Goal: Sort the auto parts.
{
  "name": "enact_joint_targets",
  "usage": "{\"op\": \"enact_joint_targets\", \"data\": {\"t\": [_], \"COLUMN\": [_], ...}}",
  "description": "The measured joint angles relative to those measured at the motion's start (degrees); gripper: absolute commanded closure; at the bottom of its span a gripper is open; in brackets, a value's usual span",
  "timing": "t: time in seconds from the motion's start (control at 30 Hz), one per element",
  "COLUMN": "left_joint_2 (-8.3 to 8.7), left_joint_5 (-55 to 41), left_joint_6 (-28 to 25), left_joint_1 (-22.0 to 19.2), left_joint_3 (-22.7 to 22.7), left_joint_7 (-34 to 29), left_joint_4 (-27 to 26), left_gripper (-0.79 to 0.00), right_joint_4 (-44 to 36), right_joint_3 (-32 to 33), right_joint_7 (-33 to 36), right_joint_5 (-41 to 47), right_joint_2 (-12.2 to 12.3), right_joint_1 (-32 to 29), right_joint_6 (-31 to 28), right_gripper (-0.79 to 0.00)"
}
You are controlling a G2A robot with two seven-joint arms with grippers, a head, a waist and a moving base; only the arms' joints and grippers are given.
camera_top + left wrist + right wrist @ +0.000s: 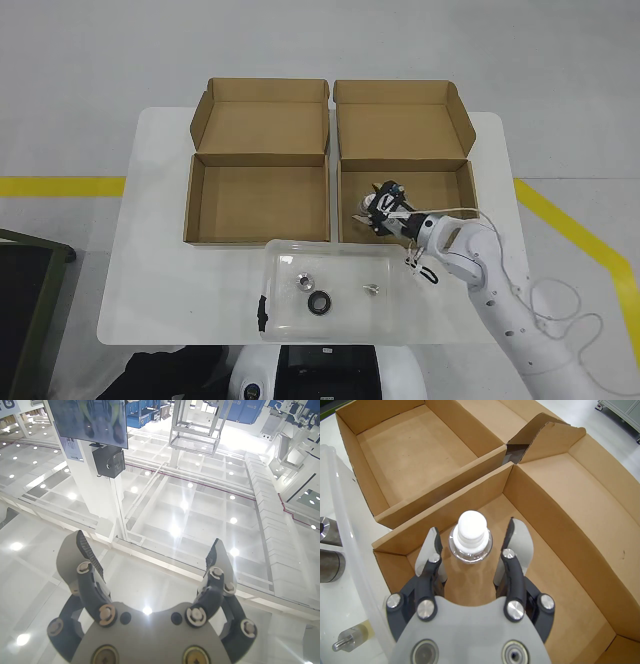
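A clear bottle with a white cap stands upright on the floor of the right cardboard box (570, 540). My right gripper (474, 525) is open inside that box, one finger on each side of the bottle with a small gap to each. From above, the right gripper (383, 208) sits near the box's front left corner. My left gripper (148, 536) is open with nothing between its fingers and points up at the ceiling. A clear plastic tray (275, 250) holds a metal cylinder (304, 282), a black ring (319, 302) and a small bolt (371, 289).
The left cardboard box (257, 205) has a bare floor, and both boxes have their lids folded back. The tray lies just in front of the boxes, its wall (345, 525) close to the right gripper. The white table (150, 260) has free room on the left.
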Motion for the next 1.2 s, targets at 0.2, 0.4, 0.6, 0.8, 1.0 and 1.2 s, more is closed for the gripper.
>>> {"op": "enact_joint_targets", "data": {"t": [0.2,0.4,0.6,0.8,1.0,1.2], "left_joint_2": [0.00,0.00,0.00,0.00,0.00,0.00], "left_joint_5": [0.00,0.00,0.00,0.00,0.00,0.00], "left_joint_6": [0.00,0.00,0.00,0.00,0.00,0.00], "left_joint_1": [0.00,0.00,0.00,0.00,0.00,0.00], "left_joint_3": [0.00,0.00,0.00,0.00,0.00,0.00], "left_joint_7": [0.00,0.00,0.00,0.00,0.00,0.00], "left_joint_4": [0.00,0.00,0.00,0.00,0.00,0.00], "left_gripper": [-0.785,-0.785,-0.785,-0.785,-0.785,-0.785], "right_joint_4": [-4.10,-13.29,-21.22,-26.71,-29.88,-31.98], "right_joint_3": [1.83,6.59,10.62,12.72,13.22,12.87], "right_joint_7": [0.48,2.70,4.95,6.23,6.65,9.42], "right_joint_5": [0.28,1.25,3.12,5.04,4.79,1.81], "right_joint_2": [0.42,1.47,2.40,3.13,3.84,4.72], "right_joint_1": [-0.93,-4.18,-7.04,-10.55,-14.64,-17.36], "right_joint_6": [-0.82,-2.86,-6.57,-10.37,-15.18,-21.85], "right_gripper": [-0.785,-0.785,-0.785,-0.785,-0.785,-0.785]}}
